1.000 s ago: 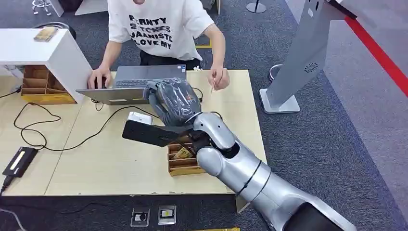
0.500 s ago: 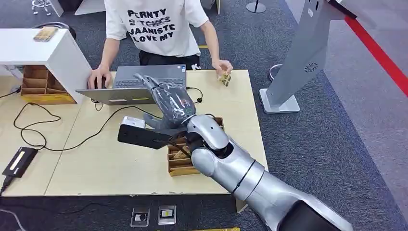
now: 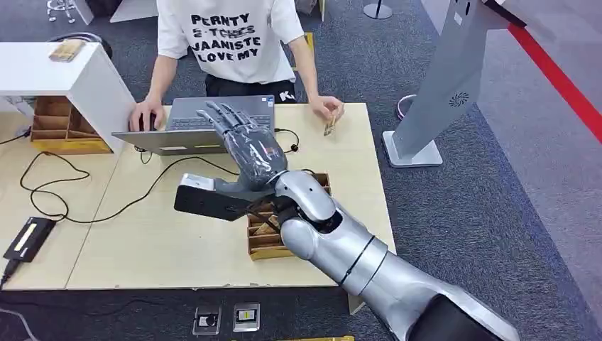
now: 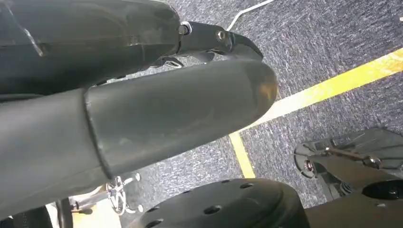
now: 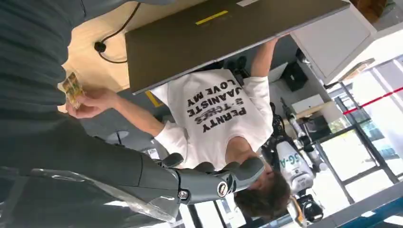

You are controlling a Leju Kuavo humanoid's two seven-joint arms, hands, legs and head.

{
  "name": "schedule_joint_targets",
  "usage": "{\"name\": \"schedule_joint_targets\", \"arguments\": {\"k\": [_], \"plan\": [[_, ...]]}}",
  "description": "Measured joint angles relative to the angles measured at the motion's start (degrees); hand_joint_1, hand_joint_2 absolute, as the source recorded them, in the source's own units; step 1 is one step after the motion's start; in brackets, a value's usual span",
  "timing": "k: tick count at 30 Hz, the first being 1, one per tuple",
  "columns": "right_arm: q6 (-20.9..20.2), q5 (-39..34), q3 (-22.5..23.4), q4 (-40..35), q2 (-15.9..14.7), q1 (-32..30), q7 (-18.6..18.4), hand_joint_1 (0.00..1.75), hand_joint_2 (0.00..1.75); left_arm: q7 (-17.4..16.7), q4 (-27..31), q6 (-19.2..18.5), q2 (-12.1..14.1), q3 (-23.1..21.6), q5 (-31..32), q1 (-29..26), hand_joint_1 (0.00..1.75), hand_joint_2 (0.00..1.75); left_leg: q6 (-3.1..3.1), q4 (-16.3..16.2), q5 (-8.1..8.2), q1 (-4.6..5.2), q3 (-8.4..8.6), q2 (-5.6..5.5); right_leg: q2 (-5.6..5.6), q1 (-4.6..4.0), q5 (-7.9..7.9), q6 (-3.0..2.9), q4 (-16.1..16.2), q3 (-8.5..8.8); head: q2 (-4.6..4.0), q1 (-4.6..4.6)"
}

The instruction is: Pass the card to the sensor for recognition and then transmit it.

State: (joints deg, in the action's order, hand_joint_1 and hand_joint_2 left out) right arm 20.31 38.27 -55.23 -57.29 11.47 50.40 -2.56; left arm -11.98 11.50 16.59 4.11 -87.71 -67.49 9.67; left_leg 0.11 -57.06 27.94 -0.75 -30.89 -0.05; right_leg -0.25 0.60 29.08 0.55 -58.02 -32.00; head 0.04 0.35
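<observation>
A person's hand holds the small yellowish card (image 3: 330, 128) at the table's far right edge; the right wrist view shows the card (image 5: 71, 89) pinched in that person's fingers. My right hand (image 3: 245, 145) is raised over the table in front of the laptop, fingers stretched out and apart, holding nothing. Its dark fingers (image 5: 214, 180) reach toward the person. The white sensor (image 3: 196, 182) sits just left of my wrist, at the end of a black plate (image 3: 213, 202) fixed to it. My left hand (image 4: 180, 118) hangs over the carpet with nothing in it.
A cardboard box (image 3: 264, 245) of cards stands under my right forearm. The person sits at a grey laptop (image 3: 213, 114). Cables cross the wooden table (image 3: 156, 241), with a black device (image 3: 27, 238) at its left. A white cabinet (image 3: 64, 71) stands far left, a grey kiosk (image 3: 454, 78) right.
My right hand went from curled to fully spread and rose slightly. The person's hand with the card stayed near the table's right edge.
</observation>
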Motion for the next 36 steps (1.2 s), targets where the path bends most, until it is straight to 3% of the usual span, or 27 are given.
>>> {"name": "schedule_joint_targets", "arguments": {"k": [11, 21, 29, 36], "plan": [[2.67, -1.05, 0.9, -5.38, -3.21, -4.1, -2.99, 0.0, 1.75, 0.96, 0.0, 0.44, 0.17, 0.0, -0.04, -0.64, 0.0, 0.0, 0.0, 0.0, 0.0, 0.0, 0.04, 0.06, 0.08, 0.0, 0.0, 0.0, 0.01, -0.02, 0.0, -0.02], [8.85, -5.44, 3.71, -14.42, -7.91, -11.13, -2.34, 0.0, 1.75, 0.96, 0.0, 0.94, 0.17, 0.13, -1.22, -1.03, 0.0, 0.0, 0.0, 0.0, 0.01, 0.01, 0.06, 0.13, 0.09, 0.0, 0.0, 0.0, 0.02, -0.02, 0.0, 0.0], [11.03, -6.6, 5.77, -20.66, -11.46, -15.91, -2.2, 0.0, 1.75, 0.96, 0.0, 1.18, 0.2, 0.35, -2.47, -1.27, 0.0, 0.0, -0.03, 0.0, 0.04, 0.0, 0.08, 0.13, 0.09, 0.0, 0.0, 0.0, 0.02, -0.02, 0.0, -0.02], [11.39, 0.05, 7.39, -27.17, -15.96, -21.56, -7.24, 0.0, 1.75, 0.96, 0.0, 1.18, 0.42, 0.7, -2.4, -1.48, 0.0, 0.0, -0.04, 0.0, 0.06, 0.01, 0.08, 0.17, 0.11, 0.01, 0.0, 0.0, 0.03, -0.03, 0.0, -0.02]]}}
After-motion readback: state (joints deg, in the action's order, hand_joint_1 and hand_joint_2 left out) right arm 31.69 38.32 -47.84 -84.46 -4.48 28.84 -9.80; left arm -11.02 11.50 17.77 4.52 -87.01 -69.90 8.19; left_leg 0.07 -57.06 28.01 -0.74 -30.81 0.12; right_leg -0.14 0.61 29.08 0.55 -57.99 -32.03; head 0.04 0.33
